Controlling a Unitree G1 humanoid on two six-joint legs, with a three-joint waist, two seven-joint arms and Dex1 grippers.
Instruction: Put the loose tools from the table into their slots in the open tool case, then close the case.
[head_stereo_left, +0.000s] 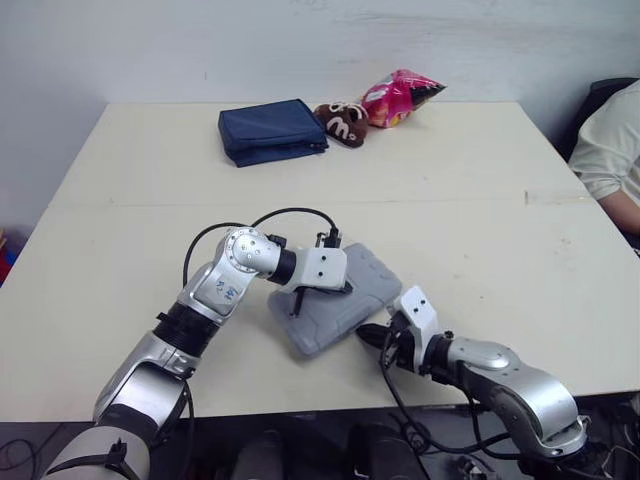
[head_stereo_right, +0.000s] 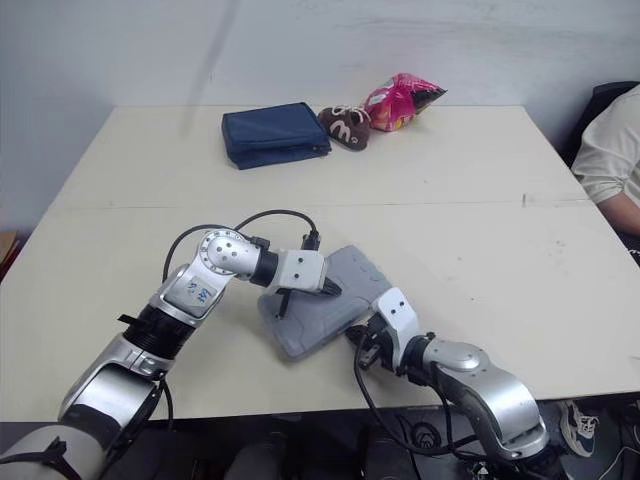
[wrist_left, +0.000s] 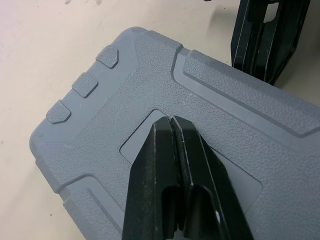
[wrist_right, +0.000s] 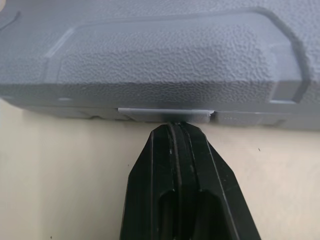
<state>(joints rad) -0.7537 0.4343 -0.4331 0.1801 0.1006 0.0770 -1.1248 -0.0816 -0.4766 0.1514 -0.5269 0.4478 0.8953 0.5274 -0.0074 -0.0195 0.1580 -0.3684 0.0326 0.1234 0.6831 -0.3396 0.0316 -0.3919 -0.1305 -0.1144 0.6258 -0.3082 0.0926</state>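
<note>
Left gripper had its fingers pressed together, nothing between them, tip pointing down at the flat recessed panel in the middle of the lid. It looked like it was resting on the lid, but contact vs a hair above, couldn't tell tbh.

The tool case sat near the front edge of the desk, grey, lid down, turned at an angle to the desk edge. So imo the loading part was done and this was the closing step, prob the left arm holding the lid flat.

Right gripper was also closed up tight on nothing. It was low at desk level, with its tip right at the pale latch tab on the side wall of the case, touching it or v close. Whether that tab was snapped home, couldn't say from the pics.

The next move prob calls for opening both grippers and backing them away from the case. After that, maybe check the seam is shut all the way round.

Back of the desk, well apart from all this, were a blue pouch, a small brown plush-like item and a pink snack bag. A person's sleeve was at the far right edge.
</note>
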